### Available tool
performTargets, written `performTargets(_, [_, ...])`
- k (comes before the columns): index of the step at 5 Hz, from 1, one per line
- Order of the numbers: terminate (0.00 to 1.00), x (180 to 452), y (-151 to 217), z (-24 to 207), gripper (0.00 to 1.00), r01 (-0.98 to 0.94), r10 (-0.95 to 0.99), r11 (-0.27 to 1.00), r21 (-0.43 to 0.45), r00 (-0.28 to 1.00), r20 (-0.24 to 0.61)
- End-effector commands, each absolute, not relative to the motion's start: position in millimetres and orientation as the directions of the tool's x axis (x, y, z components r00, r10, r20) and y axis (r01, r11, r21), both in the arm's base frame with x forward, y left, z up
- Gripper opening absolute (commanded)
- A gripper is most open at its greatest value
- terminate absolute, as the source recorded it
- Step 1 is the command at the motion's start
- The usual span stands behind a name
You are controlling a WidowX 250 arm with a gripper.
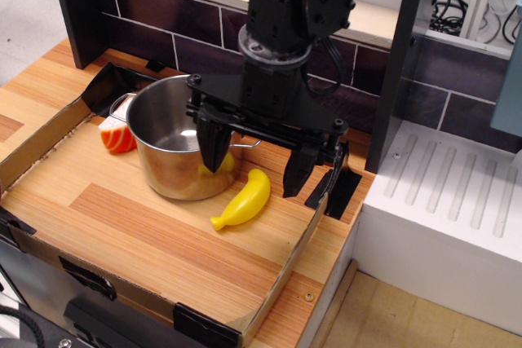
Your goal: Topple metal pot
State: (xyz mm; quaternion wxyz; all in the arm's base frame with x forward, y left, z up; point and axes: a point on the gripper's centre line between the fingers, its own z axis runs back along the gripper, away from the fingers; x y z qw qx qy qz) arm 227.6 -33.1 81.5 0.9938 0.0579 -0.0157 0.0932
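Observation.image, the only view, looked down on a wooden tabletop ringed by a low cardboard wall. The metal pot stood upright toward the back left of that surface, open mouth up, one thin wire handle pointing toward the gripper. A yellow banana lay just beside the pot's front right side, and a red-and-white object sat against its left wall.

To topple the pot well, my judgement was that the push should land high on the wall or rim, since a low shove would likely slide it across the wood instead of tipping it. Hooking the nearer finger against the rim and driving sideways toward the left looked sensible, with the banana kept out of the sweep.

The arm reached down from above, wrist roughly vertical. Its fingers were spread well apart and held nothing; the left one hung at the pot's right rim, though contact could not be judged, while the other hovered over bare wood beyond the banana.
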Motion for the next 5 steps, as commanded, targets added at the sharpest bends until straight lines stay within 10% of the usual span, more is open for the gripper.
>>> performTargets(1, [0.0,227.6,-33.1,81.5,1.0,-0.187,0.183,0.976,0.112,0.982,0.042])
performTargets(5, [0.0,279.6,11.2,119.8,1.0,-0.62,0.625,0.779,-0.097,0.752,0.209])
